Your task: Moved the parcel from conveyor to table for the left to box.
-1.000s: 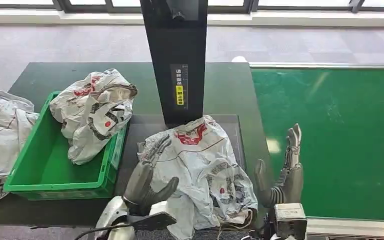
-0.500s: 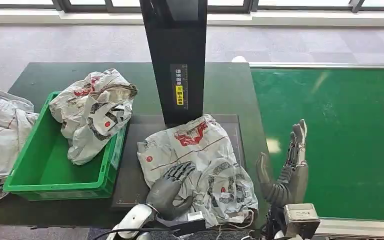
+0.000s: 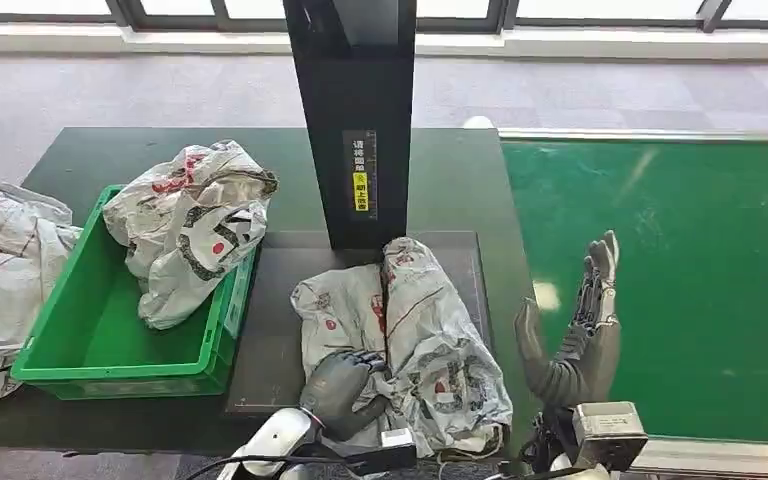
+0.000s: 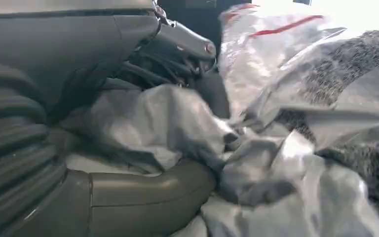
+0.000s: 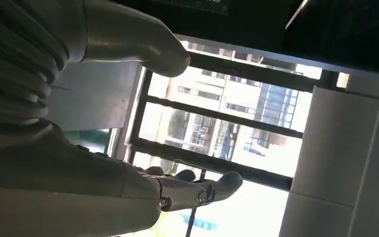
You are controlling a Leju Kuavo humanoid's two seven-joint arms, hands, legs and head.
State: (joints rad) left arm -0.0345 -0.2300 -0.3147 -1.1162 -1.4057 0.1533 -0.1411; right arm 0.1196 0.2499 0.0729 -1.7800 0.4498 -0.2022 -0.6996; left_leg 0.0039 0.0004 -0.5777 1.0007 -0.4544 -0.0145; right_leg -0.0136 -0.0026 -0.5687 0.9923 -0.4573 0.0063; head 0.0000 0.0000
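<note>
Fingers of the left hand (image 3: 345, 385) curl into the crumpled parcel (image 3: 410, 330), gripping its near edge where it lies on the dark mat (image 3: 270, 300) in front of the black post (image 3: 355, 120). Right hand (image 3: 580, 330) stands upright and empty, fingers spread, at the conveyor (image 3: 680, 270) edge. Green crate (image 3: 110, 330) sits just left of the mat on the bench (image 3: 460, 180), with another bag (image 3: 195, 225) draped over its rim.
</note>
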